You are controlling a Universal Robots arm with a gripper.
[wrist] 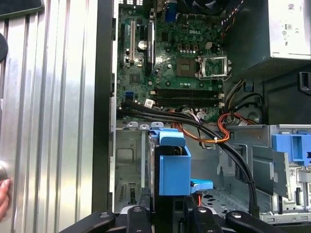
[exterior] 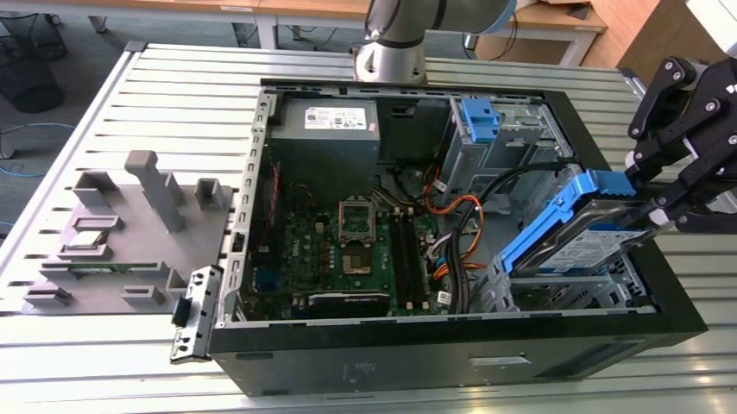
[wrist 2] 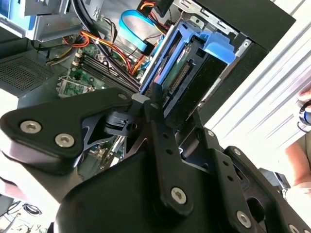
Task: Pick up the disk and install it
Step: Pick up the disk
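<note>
Well off from your pincer (exterior: 648, 214), toward the exterior view's left, a grey fixture block (exterior: 116, 233) sits on the slatted table (exterior: 173, 86); it plays no part in this job. Closer to the pincer is the open computer case (exterior: 461, 358). Inside it are the motherboard (exterior: 345, 250) and the grey power-supply box (exterior: 328, 129). Closer again are the bare blue bracket (exterior: 478, 121) in its bay and a run of orange and black cables (exterior: 461, 216).

Right at your pincer is the disk (exterior: 582, 233). The jaws are clamped on its raised end, so you can count the pick-up as done. By my reading, installing is what remains. The disk hangs tilted, its far end dipping toward the metal drive cage (exterior: 564, 293) below and its held end up high, so it is not lying level in the cage. You cannot tell from these views whether the low end touches the cage.

The disk has a silver-grey metal body with a blue-and-white label on its face, framed by a bright blue plastic bracket. In the second wrist view the disk (wrist 2: 187, 73) shows a dark end with a connector row, just beyond the pincer (wrist 2: 177, 109). In the first wrist view the disk (wrist: 172, 167) stands edge-on above the pincer (wrist: 167, 213), blue tab foremost.
</note>
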